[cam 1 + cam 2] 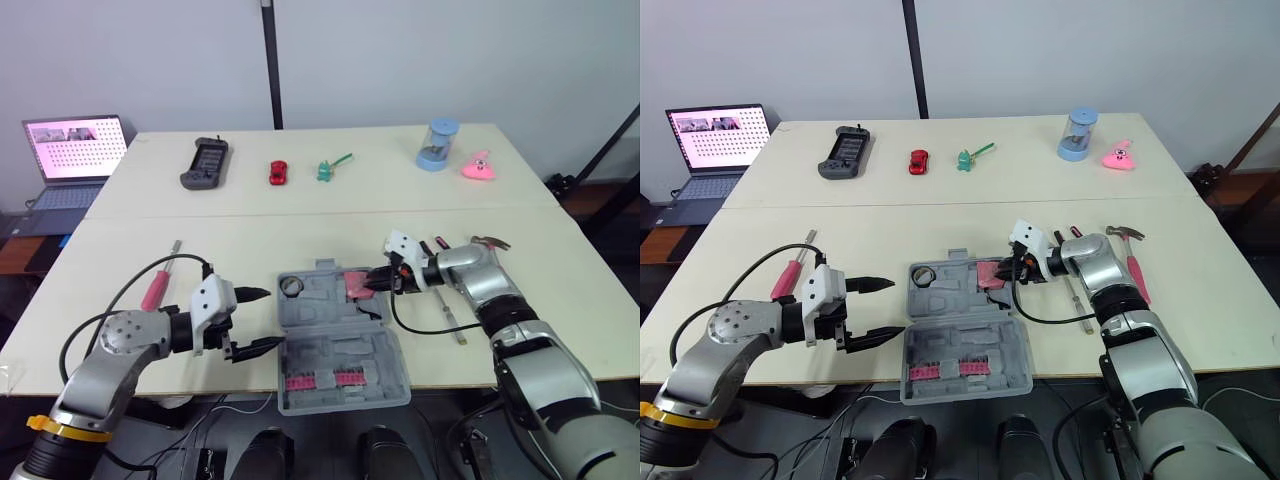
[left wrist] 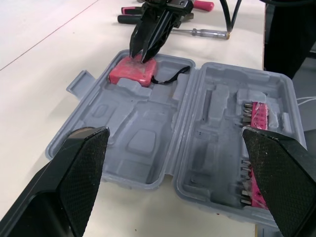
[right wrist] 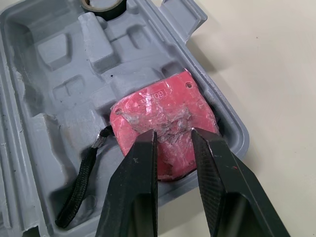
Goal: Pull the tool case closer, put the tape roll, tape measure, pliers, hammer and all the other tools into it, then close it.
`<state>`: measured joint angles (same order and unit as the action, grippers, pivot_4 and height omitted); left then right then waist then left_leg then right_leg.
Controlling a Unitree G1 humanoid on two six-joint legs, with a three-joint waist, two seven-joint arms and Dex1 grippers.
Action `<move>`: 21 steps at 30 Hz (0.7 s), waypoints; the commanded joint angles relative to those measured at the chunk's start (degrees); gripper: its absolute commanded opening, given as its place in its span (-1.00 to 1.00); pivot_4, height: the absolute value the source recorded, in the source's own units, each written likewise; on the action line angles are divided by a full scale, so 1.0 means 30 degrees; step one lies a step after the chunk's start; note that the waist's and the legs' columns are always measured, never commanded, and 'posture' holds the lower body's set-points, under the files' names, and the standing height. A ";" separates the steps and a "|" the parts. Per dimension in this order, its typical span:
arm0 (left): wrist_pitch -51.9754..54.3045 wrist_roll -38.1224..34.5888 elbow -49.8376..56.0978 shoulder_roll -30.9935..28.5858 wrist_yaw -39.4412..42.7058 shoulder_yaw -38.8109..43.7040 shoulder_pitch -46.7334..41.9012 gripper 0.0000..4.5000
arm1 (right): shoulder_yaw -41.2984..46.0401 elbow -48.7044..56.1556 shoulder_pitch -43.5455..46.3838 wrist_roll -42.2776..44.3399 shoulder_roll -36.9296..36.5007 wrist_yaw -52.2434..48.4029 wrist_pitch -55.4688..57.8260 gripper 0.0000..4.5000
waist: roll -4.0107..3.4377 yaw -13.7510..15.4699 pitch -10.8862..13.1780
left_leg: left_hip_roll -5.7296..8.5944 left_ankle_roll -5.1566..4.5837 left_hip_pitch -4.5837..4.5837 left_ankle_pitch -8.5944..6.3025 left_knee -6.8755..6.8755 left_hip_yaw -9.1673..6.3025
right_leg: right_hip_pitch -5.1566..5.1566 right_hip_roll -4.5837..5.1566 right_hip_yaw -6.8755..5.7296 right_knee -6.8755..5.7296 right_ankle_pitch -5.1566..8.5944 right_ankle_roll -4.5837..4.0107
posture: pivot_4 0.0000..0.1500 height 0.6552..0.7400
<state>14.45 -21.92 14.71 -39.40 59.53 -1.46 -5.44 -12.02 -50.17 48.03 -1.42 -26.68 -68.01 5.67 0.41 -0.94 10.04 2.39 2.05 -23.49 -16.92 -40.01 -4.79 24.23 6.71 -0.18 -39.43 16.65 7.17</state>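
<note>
The grey tool case (image 1: pixel 340 345) lies open at the table's front middle. A tape roll (image 1: pixel 293 288) sits in its far left corner. The red tape measure (image 3: pixel 165 126) lies flat in the far right pocket, its black strap trailing into the case. My right gripper (image 3: pixel 173 138) is nearly shut, with both tips resting on top of the tape measure. My left gripper (image 1: pixel 258 320) hangs wide open just left of the case, holding nothing. A pink-handled screwdriver (image 1: pixel 158 285) lies at the left. A hammer (image 1: pixel 1134 268) lies behind my right arm, and a thin metal tool (image 1: pixel 450 315) lies beside it.
The near half of the case holds pink bit strips (image 1: pixel 322 380). On the far table are a game controller (image 1: pixel 205 163), a red toy car (image 1: pixel 278 172), a green toy (image 1: pixel 330 168), a blue container (image 1: pixel 438 146) and a pink toy (image 1: pixel 481 166). A laptop (image 1: pixel 72 160) stands at the far left.
</note>
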 commanded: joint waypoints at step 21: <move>-0.5832 -0.0799 -0.7214 0.2186 -0.5637 1.1288 0.5584 1.00 | 1.1550 1.1111 -1.1662 0.6116 -0.4337 0.5603 -0.1539 0.98 | -0.0027 0.0111 0.0024 | -0.0018 -0.0035 -0.0032 -0.0022 0.0007 0.0034 | 0.0032 0.0040 0.0013 0.0016 0.0002 -0.0001 | 1.00 -0.53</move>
<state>-0.37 -23.81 -5.75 -32.93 44.15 28.53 10.06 17.24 -18.47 13.84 14.60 -37.51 -53.57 2.45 0.33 -0.61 10.11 2.34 1.92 -23.58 -17.00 -39.99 -4.69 24.33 6.83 -0.14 -39.37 16.66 7.17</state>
